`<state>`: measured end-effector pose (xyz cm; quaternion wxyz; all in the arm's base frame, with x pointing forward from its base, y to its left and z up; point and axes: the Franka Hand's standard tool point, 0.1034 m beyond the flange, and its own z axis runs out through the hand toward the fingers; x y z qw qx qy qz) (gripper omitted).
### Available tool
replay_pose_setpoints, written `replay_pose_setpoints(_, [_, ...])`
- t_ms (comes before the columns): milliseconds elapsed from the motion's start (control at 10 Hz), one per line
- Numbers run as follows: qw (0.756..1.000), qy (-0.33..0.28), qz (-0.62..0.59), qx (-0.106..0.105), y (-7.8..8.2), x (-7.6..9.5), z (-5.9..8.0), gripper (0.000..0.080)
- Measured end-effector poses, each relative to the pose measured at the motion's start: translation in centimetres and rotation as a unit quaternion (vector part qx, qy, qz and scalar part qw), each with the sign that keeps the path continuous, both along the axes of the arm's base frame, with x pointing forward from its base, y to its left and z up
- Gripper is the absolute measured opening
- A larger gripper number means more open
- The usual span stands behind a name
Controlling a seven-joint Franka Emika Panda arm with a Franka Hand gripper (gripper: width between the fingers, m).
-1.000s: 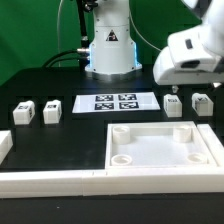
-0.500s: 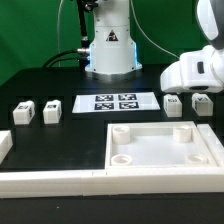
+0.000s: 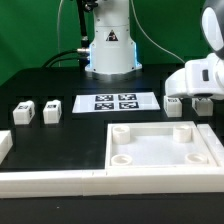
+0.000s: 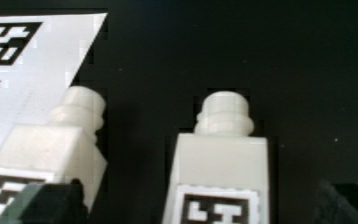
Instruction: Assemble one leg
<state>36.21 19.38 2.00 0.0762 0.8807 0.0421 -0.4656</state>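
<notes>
The robot's white hand (image 3: 198, 92) hangs low over the black bench (image 3: 60, 80) at the exterior view's right. Its jaws are spread wide and grip nothing. In the wrist view its two dark fingers (image 4: 357, 200) show as blurred shapes set far apart. The leg (image 4: 220, 165), a small white plastic block with a rounded peg on one end and a black-and-white square tag on its upper face, lies flat on the bench directly between them. A clear strip of dark bench separates this leg from the finger on its open side.

A second white leg block (image 4: 55, 145) of the same kind lies just beside it, parallel and apart, with its peg pointing the same way. The other finger overlaps this block in the picture, and I cannot tell whether the two touch.

Past that second block, away from the hand, lies the thin flat white marker board (image 3: 113, 101). Beyond the board, well apart from the hand, two more white tagged blocks (image 3: 51, 112) sit side by side. Near the hand, on the camera's side of it, rests the large white square panel (image 3: 160, 148) with round corner sockets.
</notes>
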Motion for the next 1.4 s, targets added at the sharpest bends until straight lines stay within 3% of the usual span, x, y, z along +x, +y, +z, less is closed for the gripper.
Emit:
replay_pose_setpoints(400, [1.000,-0.008,-0.003,-0.005,0.6,-0.4,-0.7,0.0648])
replay_pose_setpoints(1100, [0.999,-0.033,-0.009,0.008,0.9,0.5,-1.6,0.0648])
replay_pose_setpoints(1300, [0.999,-0.033,-0.009,0.008,0.9,0.6,-1.6,0.0407])
replay_pose_setpoints(1400, [0.999,-0.032,-0.008,0.008,0.8,0.6,-1.5,0.0407])
